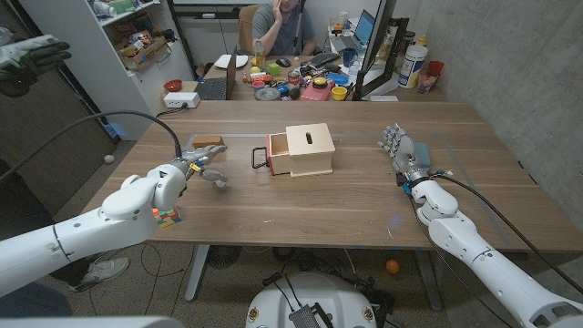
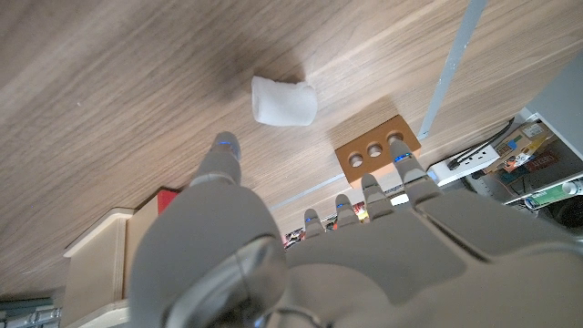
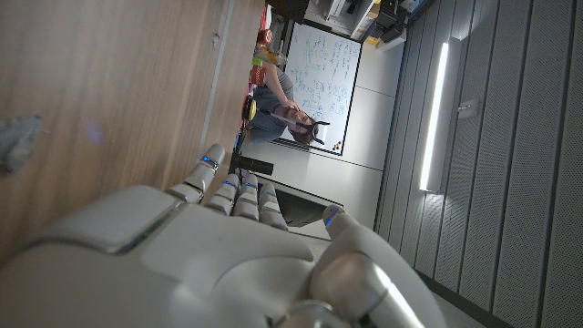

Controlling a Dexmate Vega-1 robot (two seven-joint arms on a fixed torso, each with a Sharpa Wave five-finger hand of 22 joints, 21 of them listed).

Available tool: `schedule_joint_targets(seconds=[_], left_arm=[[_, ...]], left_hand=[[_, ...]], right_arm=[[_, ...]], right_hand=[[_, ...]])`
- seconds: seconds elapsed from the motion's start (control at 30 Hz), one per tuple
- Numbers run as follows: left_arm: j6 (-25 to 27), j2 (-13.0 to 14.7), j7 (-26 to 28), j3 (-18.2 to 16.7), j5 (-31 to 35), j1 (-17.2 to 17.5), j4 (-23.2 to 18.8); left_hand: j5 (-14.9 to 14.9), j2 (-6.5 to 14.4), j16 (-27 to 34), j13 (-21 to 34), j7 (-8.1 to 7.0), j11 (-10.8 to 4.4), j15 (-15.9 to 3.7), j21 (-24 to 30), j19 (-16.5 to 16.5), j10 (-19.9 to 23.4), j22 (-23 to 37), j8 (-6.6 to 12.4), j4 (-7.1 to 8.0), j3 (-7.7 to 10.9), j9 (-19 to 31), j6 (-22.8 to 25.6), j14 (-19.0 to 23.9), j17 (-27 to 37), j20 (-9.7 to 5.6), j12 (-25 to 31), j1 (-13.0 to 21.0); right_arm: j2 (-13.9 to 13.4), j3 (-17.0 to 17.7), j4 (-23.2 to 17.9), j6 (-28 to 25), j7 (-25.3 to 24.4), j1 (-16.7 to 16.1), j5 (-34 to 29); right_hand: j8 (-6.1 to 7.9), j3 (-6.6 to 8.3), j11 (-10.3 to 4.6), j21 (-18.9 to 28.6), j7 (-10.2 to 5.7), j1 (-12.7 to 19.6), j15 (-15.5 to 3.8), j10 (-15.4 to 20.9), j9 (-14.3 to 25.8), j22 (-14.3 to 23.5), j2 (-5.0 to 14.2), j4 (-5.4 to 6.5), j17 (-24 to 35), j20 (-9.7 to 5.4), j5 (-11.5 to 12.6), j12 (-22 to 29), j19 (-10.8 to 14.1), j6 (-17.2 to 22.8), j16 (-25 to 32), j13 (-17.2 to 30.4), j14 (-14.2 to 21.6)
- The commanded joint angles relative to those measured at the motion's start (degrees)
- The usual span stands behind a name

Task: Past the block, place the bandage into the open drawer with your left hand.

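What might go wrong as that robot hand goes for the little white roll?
1. The left robot hand hovers open above the bandage. The roll looks soft and round, so it may slip or roll away during the grasp.
2. The wooden block with holes lies close beside it; the fingers might knock it.
3. The red drawer of the wooden box is only partly open, so the bandage may land on the table instead.
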Motion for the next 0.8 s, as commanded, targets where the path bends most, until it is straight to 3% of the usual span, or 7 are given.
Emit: schedule_joint_targets(seconds=[0.03,0.3,0.8], left_arm=[[-0.42,-0.84,-4.51,2.92,1.96,-3.22,1.06],[-1.17,-1.31,-9.17,4.49,2.78,-5.31,1.79],[-0.96,-0.95,-13.37,5.01,3.4,-5.75,1.39]], left_hand=[[0.3,0.08,-0.15,0.21,-0.04,0.25,0.01,-0.06,0.32,0.07,0.07,0.58,0.19,-0.18,0.12,-0.07,-0.06,0.21,0.13,0.42,0.71],[0.39,0.29,-0.07,0.25,-0.03,0.2,-0.08,-0.07,0.8,0.41,0.09,0.82,0.14,-0.08,0.21,0.25,0.09,0.22,0.04,0.62,1.15],[0.51,0.72,0.28,0.36,-0.02,0.49,-0.25,0.02,2.08,1.44,0.16,1.35,0.05,0.13,0.38,1.08,1.0,0.25,-0.09,1.17,2.15]], right_arm=[[0.24,0.14,0.84,0.49,0.25,-0.06,0.22],[0.59,0.03,1.6,0.66,0.5,0.32,0.3],[0.95,0.0,2.22,0.76,0.41,0.56,0.37]], right_hand=[[0.36,-0.35,-0.02,-0.22,0.14,-0.46,0.07,0.71,0.29,0.26,4.64,0.06,0.07,-1.45,0.29,0.1,0.03,0.12,0.06,0.24,0.37],[0.36,-0.38,-0.11,-0.39,0.15,-0.47,0.06,0.6,0.29,0.26,4.63,0.06,0.07,-1.43,0.3,0.03,0.13,0.08,0.02,0.24,0.43],[0.36,-0.44,-0.01,-0.6,0.09,-0.49,0.03,0.88,0.29,0.27,4.59,0.06,0.05,-1.42,0.32,0.11,0.41,-0.01,0.02,0.24,0.67]])
